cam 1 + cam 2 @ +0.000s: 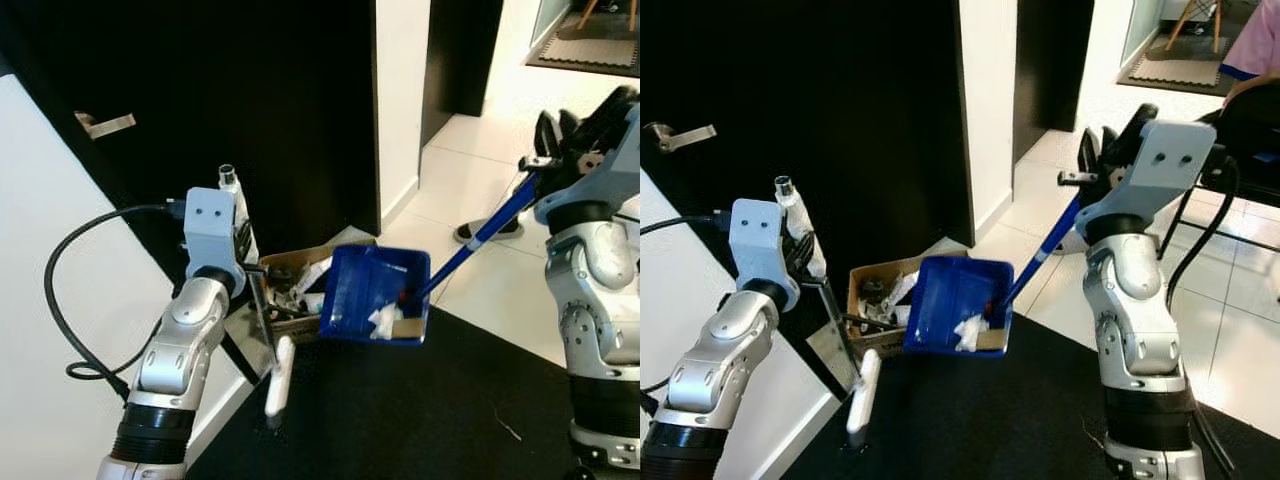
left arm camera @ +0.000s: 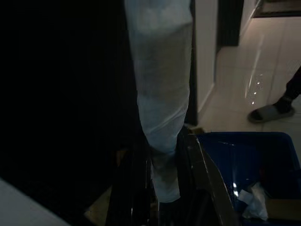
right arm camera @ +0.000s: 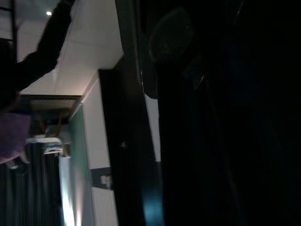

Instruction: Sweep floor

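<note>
My left gripper [image 1: 243,235] is shut on the white-wrapped handle [image 2: 160,117] of a small broom. Its thin shaft slants down to a white head [image 1: 278,378] that rests on the black mat. My right gripper [image 1: 1095,165] is shut on the top of a long blue handle [image 1: 480,238]. At the handle's lower end a blue dustpan [image 1: 375,295] hangs off the floor, tilted toward an open cardboard box [image 1: 300,265]. White paper scraps [image 1: 385,320] and a brown piece lie in the pan. The right wrist view is dim but readable.
The cardboard box holds trash and stands against a black door [image 1: 250,100] with a metal handle [image 1: 105,124]. A black mat [image 1: 420,420] covers the near floor, with white tiles beyond. A person's sandalled foot [image 1: 485,230] stands by the doorway. A black chair [image 1: 1240,170] is at the right.
</note>
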{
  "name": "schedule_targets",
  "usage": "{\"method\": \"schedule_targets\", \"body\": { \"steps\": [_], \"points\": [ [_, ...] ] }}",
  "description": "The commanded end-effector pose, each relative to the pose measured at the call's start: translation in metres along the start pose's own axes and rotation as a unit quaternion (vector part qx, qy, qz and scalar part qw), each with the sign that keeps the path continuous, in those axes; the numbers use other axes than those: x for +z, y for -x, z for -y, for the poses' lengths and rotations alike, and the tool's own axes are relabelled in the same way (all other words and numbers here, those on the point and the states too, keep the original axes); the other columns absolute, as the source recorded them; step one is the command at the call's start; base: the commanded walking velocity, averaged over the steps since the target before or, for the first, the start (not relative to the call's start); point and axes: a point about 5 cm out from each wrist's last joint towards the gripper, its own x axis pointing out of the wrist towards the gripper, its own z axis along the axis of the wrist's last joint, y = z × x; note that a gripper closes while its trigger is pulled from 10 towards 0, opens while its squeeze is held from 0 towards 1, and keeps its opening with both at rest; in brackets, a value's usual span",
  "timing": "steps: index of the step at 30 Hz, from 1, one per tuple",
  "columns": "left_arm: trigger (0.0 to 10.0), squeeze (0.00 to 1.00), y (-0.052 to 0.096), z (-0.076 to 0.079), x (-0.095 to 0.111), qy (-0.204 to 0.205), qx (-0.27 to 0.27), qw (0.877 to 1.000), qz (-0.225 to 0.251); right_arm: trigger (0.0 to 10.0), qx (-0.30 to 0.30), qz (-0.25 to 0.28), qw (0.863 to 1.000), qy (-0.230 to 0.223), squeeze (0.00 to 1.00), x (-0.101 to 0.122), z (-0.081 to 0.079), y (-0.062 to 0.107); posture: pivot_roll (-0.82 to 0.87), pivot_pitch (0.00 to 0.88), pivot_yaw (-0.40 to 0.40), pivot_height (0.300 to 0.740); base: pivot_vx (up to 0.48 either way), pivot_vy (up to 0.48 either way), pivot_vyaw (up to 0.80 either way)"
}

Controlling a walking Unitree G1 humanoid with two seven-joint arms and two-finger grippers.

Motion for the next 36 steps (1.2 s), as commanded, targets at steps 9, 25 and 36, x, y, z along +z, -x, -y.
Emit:
{"method": "schedule_targets", "body": {
  "steps": [9, 25, 36],
  "points": [
    [10.0, 0.0, 0.009, -0.003, 0.001, -0.018, 0.016, 1.0, 0.019, 10.0, 0.011, 0.024, 1.0, -0.006, 0.0, -0.002, -0.002, 0.01, -0.01, 0.1, 0.138, 0.74, 0.0, 0.0, 0.0],
    [10.0, 0.0, 0.008, -0.004, 0.003, -0.012, 0.022, 0.999, 0.029, 10.0, 0.018, 0.028, 0.999, -0.002, 0.0, -0.002, -0.003, 0.01, -0.01, 0.101, 0.136, 0.74, 0.415, 0.0, 0.0],
    [10.0, 0.0, 0.007, -0.004, 0.003, -0.01, 0.023, 0.999, 0.031, 10.0, 0.02, 0.026, 0.999, -0.001, 0.0, -0.003, -0.003, 0.011, -0.01, 0.101, 0.137, 0.74, 0.48, 0.0, 0.0]
  ]
}}
